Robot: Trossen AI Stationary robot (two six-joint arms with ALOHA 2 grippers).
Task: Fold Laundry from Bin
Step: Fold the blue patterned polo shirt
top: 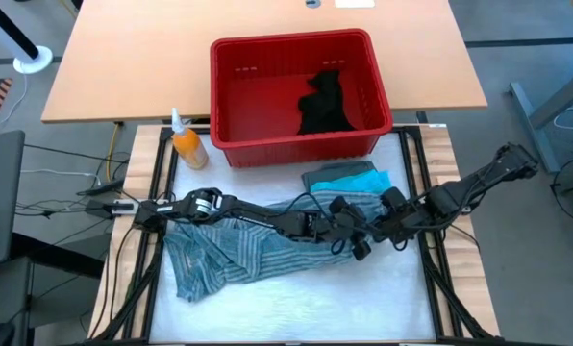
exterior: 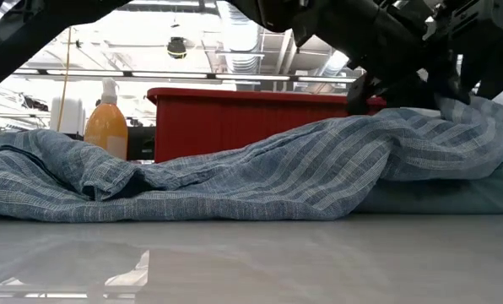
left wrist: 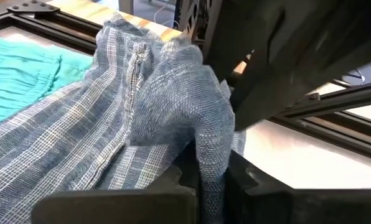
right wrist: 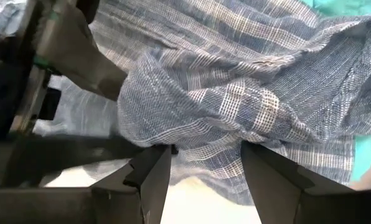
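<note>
The blue-grey striped shirt point(top: 258, 245) lies crumpled across the table mat, its right end raised over the turquoise garment point(top: 356, 181). A grey-green garment point(top: 327, 173) lies under the turquoise one. The black garment point(top: 325, 104) lies in the red bin point(top: 231, 96) at the table's far side. My left gripper point(left wrist: 211, 180) is shut on the shirt near its right end. My right gripper point(right wrist: 204, 168) is open close beside it, one finger on either side of a bunched fold of the shirt point(right wrist: 198, 106). My left gripper pinches a raised fold of the striped shirt point(left wrist: 210, 146) between its two fingers, several layers thick. It comes from the table's left. The fold stands up above the fingers, and the rest of the shirt lies slack on the table. My right gripper's fingers point(right wrist: 149, 175) stand astride the bunched fold; I cannot tell whether they touch it.
An orange spray bottle point(top: 186, 144) stands left of the bin. The black frame rails point(top: 161, 163) run along the mat's sides. The near part of the white mat point(top: 306, 308) is bare. The two arms cross close together over the shirt's right end.
</note>
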